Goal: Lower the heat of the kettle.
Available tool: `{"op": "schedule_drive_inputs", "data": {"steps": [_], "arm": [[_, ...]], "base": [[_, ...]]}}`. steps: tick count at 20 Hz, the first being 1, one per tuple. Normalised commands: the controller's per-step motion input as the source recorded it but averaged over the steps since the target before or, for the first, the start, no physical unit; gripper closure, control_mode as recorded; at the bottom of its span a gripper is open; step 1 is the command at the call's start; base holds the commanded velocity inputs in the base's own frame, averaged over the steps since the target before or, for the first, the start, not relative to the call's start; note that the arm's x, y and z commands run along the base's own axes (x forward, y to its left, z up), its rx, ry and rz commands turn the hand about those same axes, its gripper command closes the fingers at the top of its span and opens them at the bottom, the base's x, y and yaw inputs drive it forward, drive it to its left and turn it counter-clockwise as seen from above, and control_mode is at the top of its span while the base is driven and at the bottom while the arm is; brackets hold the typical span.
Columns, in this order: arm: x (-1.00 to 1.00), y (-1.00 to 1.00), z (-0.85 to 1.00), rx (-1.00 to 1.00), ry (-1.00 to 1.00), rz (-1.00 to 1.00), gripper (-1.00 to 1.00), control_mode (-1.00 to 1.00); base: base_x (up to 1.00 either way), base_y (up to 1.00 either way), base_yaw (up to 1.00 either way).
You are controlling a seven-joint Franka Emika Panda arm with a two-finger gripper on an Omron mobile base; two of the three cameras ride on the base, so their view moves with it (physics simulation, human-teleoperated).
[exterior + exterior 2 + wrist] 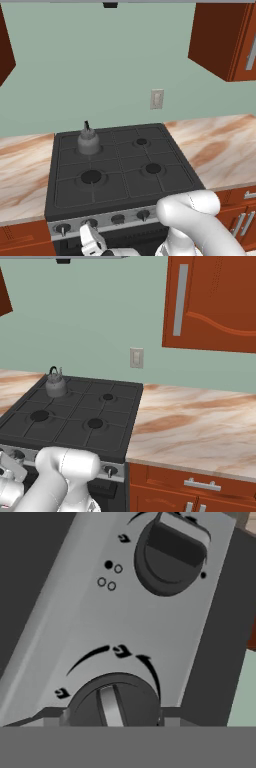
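The kettle [88,141] stands upright on the far left burner of the black gas stove [165,175], its thin black handle rising above the grey body. In the right base view the kettle [55,385] sits at the same far left corner of the stove [120,406], well apart from the three other burners.

The gripper [89,239] is low at the front of the stove, just before the grey control panel [131,216], near the second knob from the left [90,223]. Four knobs show along that panel in the left base view.

In the hand view the control panel [125,622] runs tilted across the frame. A dark knob with a pale bar [112,704] lies at the bottom, between the two finger tips [50,714], which stand on either side of it. The jaws are spread about the knob; whether the tips touch its rim cannot be told. A second knob [170,554] sits further along the panel, apart from the gripper.

Marbled counter [200,421] flanks the stove on both sides. A wall switch plate [157,99] is fixed to the green wall behind the stove. Red-brown wall cabinets [215,301] hang to the right, and base cabinets [200,486] stand below the counter.
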Motion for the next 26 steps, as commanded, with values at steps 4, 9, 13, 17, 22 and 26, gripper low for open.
{"op": "schedule_drive_inputs", "data": {"steps": [4,9,13,17,22,26], "arm": [[0.0,0.0,0.03,0.29,0.0,-0.02,1.0,-1.0],[0.0,0.0,0.04,0.29,0.0,-0.01,1.0,-1.0],[0.0,0.0,0.07,0.29,0.0,0.0,1.0,-1.0],[0.0,0.0,0.08,0.28,0.0,0.0,1.0,-1.0],[0.0,0.0,0.04,0.3,0.0,0.0,1.0,-1.0],[0.0,0.0,0.03,0.31,0.0,0.0,1.0,-1.0]], "base": [[0.0,0.0,0.0],[0.0,0.0,0.0],[0.0,0.0,0.0],[0.0,0.0,0.0],[0.0,0.0,0.0],[0.0,0.0,0.0]]}}
